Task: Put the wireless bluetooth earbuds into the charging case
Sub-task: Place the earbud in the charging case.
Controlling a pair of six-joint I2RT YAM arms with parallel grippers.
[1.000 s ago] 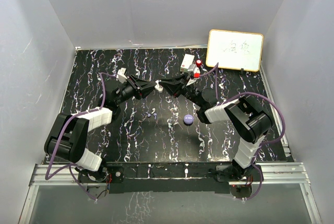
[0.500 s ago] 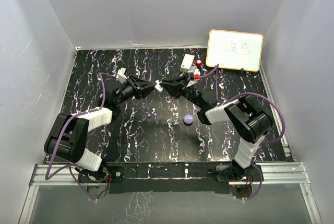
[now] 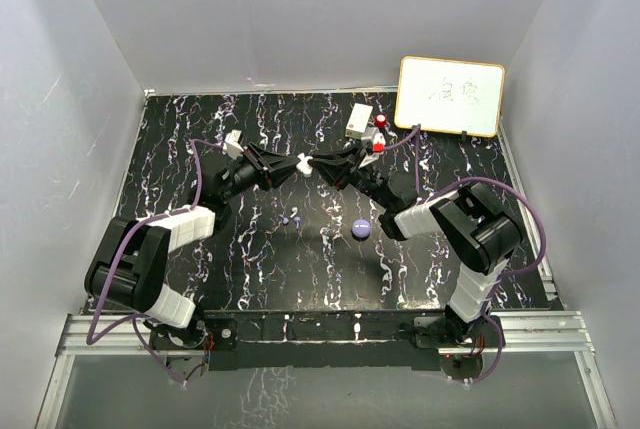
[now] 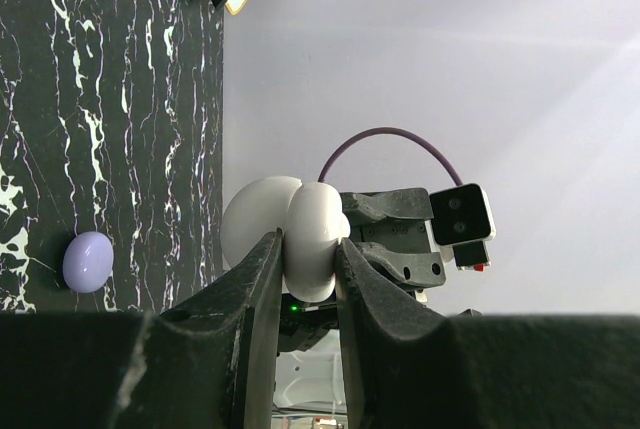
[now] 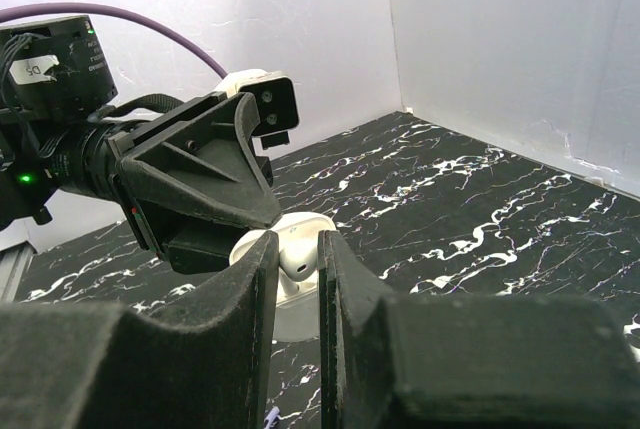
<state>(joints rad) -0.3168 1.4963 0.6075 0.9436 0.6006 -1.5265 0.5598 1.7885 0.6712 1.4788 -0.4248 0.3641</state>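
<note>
Tabletop from above: both arms meet over the middle of the table (image 3: 200, 129). The left gripper (image 3: 294, 164) carries the white charging case (image 3: 302, 161) aloft, and the right gripper (image 3: 322, 162) is nosed right up to it. Loose earbuds (image 3: 284, 220) lie on the surface below, near a round purple case (image 3: 361, 230).
Left wrist: its fingers (image 4: 262, 294) are clamped on the charging case, which shows two rounded lobes — we read it as hinged open. We should hold that grip steady and turn the opening toward the other arm.
Right wrist: its fingers (image 5: 250, 289) stand a narrow gap apart, with the charging case just beyond the tips. We cannot tell whether a bud is pinched there.
Step in hand: seating a bud, as we judge it — ease in slowly along the socket's line and let go only once it sits flush, since a tilted bud could slip and drop.
</note>
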